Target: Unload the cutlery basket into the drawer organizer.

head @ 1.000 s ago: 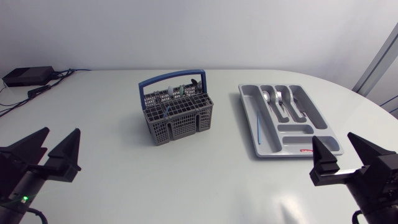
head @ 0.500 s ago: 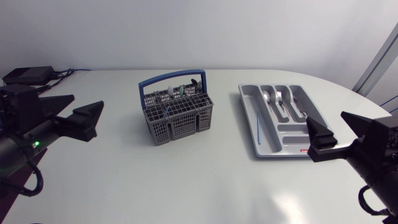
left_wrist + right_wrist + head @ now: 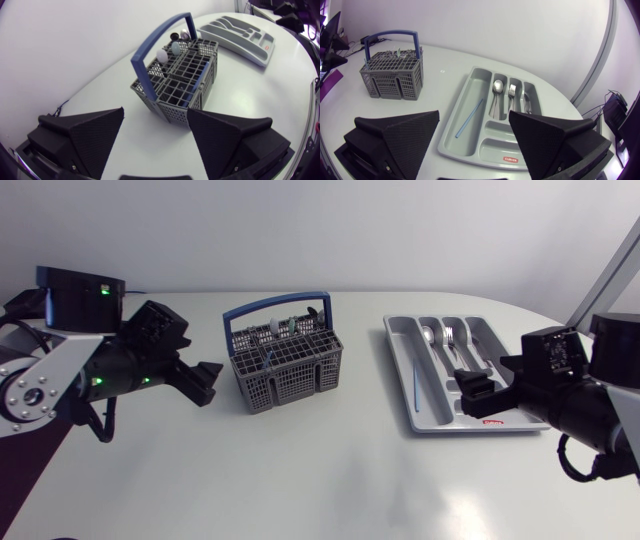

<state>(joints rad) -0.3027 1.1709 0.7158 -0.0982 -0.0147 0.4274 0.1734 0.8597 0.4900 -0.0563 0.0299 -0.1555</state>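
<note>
Cutlery basket (image 3: 186, 75) just ahead of wide-spread left end effector (image 3: 155, 111)

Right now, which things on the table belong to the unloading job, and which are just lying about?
Job: cutlery basket, the cutlery in it, drawer organizer holding a spoon, fork and thin blue stick.
Lying about: a cable at the table's far edge.
</note>
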